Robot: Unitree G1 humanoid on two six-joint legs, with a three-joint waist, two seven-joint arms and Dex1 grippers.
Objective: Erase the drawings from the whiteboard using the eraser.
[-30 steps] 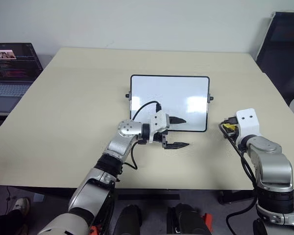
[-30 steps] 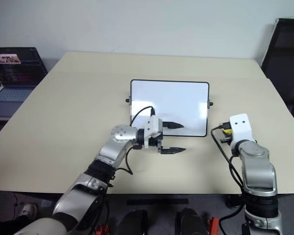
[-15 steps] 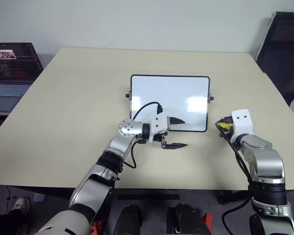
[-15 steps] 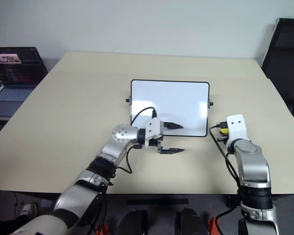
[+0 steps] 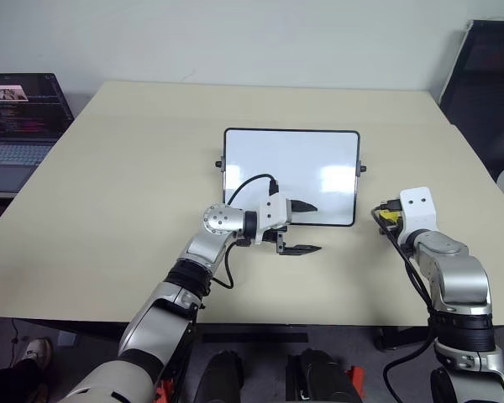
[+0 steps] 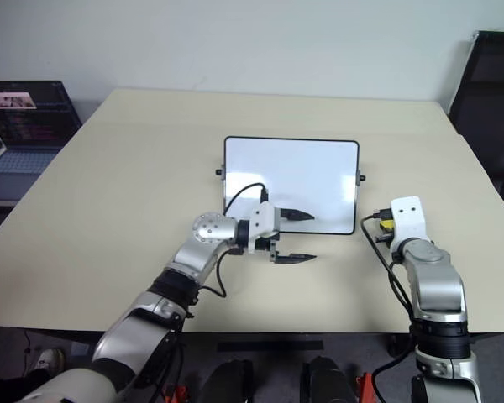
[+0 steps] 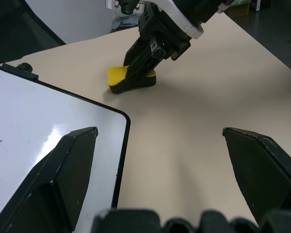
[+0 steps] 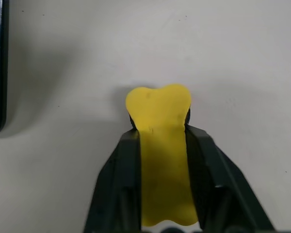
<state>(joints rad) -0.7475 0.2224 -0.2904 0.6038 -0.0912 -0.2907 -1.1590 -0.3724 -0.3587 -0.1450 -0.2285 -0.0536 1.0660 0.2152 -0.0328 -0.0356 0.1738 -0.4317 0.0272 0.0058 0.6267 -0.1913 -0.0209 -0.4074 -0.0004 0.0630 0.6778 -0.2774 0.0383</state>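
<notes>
Loosened right jaws (image 8: 160,145) bracket the eraser (image 8: 160,160) on the table (image 8: 233,58).

Blank white whiteboard, yellow eraser beside it

The black-framed rectangular whiteboard (image 5: 291,176) lies flat; the small yellow dark-bottomed eraser (image 8: 160,145) rests just off its right edge.

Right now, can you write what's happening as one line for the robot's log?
whiteboard: looks clean | eraser: on table, right of whiteboard | right gripper: fingers against eraser | left gripper: open at whiteboard's near edge

Head views look down over the table (image 5: 134,168); both wrist views, close, apparently share the eraser (image 8: 160,145).
</notes>
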